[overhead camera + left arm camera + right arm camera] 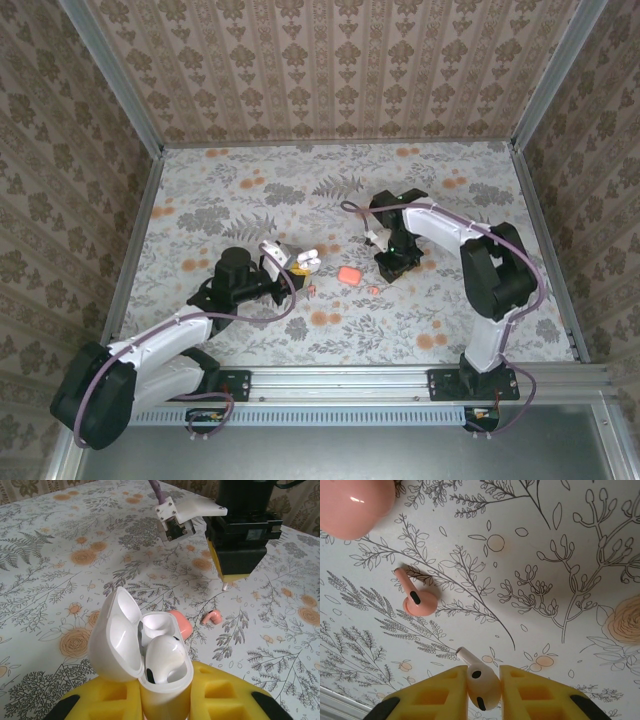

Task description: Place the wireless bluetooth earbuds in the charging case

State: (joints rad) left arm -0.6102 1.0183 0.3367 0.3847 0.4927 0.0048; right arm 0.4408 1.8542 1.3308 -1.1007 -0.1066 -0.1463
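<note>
Left wrist view: base of white case (125, 645) buried between yellow pads of left hand (165, 700); I can't see its bottom. Pink case (182, 625) mostly hidden behind it, only edge peeking out. Right wrist view: same pink case cut off by top-left corner. Earbud (481, 682) pinched in right hand (482, 690), flanks covered by pads; white or pale pink, I can't call. Top view: pinkish specks (375, 290) on surface (450, 200) too small for me to identify.

The left claw (283, 262), arm reaching forward, clamps a charging case (150, 650); the right claw (483, 695), seemingly pointing down, pinches an earbud (479, 680).
</note>
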